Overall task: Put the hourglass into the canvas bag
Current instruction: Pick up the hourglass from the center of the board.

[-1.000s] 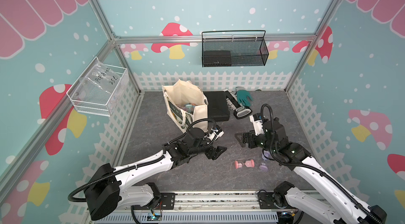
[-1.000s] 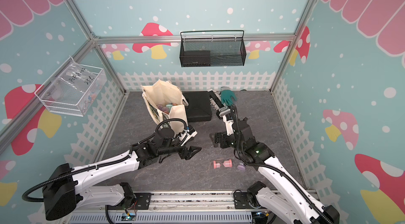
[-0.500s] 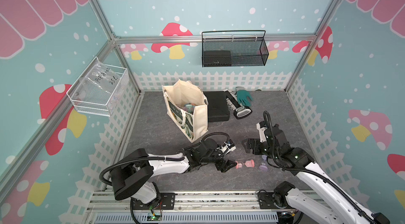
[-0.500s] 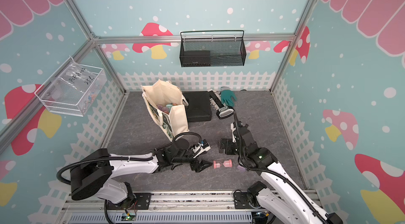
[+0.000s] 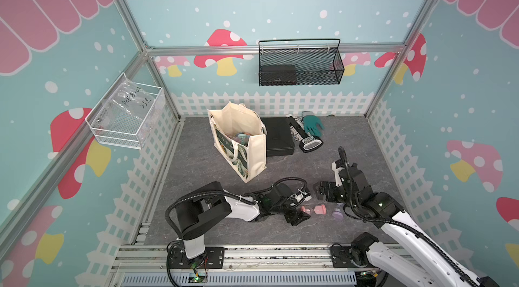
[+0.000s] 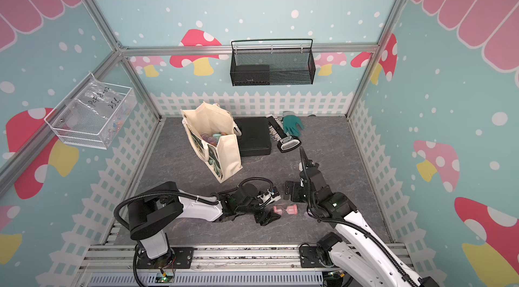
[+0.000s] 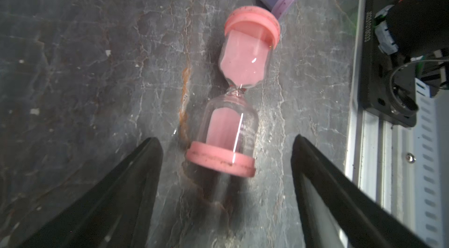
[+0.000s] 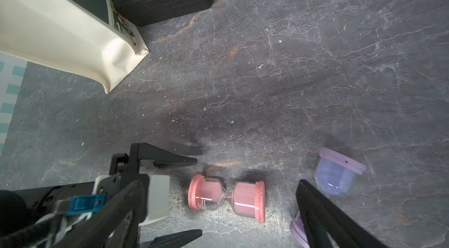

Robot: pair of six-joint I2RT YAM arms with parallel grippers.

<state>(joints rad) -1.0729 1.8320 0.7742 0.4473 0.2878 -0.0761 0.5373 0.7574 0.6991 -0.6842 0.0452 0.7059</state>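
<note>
The hourglass (image 5: pixel 313 210) (image 6: pixel 285 209) is pink and lies on its side on the grey floor near the front. My left gripper (image 5: pixel 303 205) (image 7: pixel 226 141) is open, and its two fingertips straddle the near pink cap without touching it. The hourglass (image 7: pixel 239 93) points straight away from those jaws. My right gripper (image 5: pixel 330 197) (image 8: pixel 223 183) is open wide, just above and behind the hourglass (image 8: pixel 227 197). The canvas bag (image 5: pixel 252 150) (image 6: pixel 227 153) (image 8: pixel 60 28) stands open farther back, with several items inside.
A purple transparent piece (image 5: pixel 337 213) (image 8: pixel 337 176) lies just right of the hourglass. A flat black case (image 5: pixel 278 136) sits against the bag, with a black-handled tool (image 5: pixel 309 143) and a green glove (image 5: pixel 313 125) to its right. A wire basket (image 5: pixel 300 66) hangs on the back wall.
My left arm swung from beside the bag forward and right, bringing its open jaws up to the hourglass's end. My right arm shifted forward and lower.
</note>
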